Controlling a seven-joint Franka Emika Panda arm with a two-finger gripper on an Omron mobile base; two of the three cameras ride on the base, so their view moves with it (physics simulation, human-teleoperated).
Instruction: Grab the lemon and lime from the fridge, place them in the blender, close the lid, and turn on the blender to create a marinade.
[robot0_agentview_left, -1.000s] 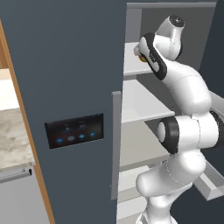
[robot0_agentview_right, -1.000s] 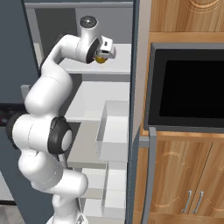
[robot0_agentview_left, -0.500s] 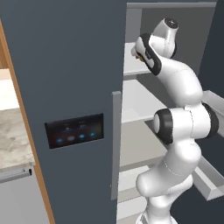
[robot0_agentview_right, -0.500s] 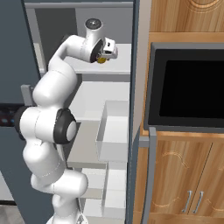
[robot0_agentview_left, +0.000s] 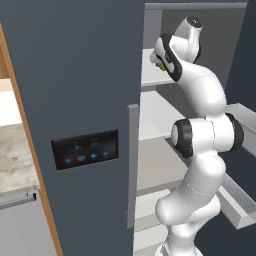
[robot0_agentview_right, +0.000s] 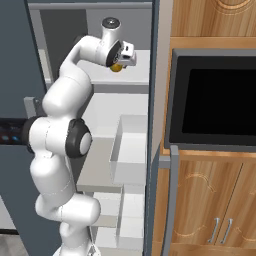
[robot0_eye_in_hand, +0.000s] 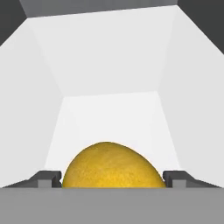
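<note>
On the fridge's (robot0_agentview_left: 75, 75) top shelf (robot0_agentview_right: 135, 87), my gripper (robot0_agentview_right: 120, 64) is shut on the lemon (robot0_agentview_right: 116, 67), a small yellow fruit. In the hand view the lemon (robot0_eye_in_hand: 111, 166) sits between my two fingertips (robot0_eye_in_hand: 48, 177), which touch its sides, with the white shelf walls behind it. From the left base view the lemon (robot0_agentview_left: 161, 65) peeks out beside the hand (robot0_agentview_left: 165, 57). The lime, the blender and the lid are out of view.
The fridge door stands open at left with its black lit panel (robot0_agentview_left: 85, 149) and grey handle (robot0_agentview_left: 132, 165). Door bins (robot0_agentview_left: 235, 200) jut out at right. A pale bin (robot0_agentview_right: 127, 150) is fixed inside the right fridge door. A black oven (robot0_agentview_right: 215, 105) sits in the wood cupboards.
The arm's elbow has risen and drawn in, so the arm stands more upright. The hand with the lemon has stayed almost in place at the top shelf.
</note>
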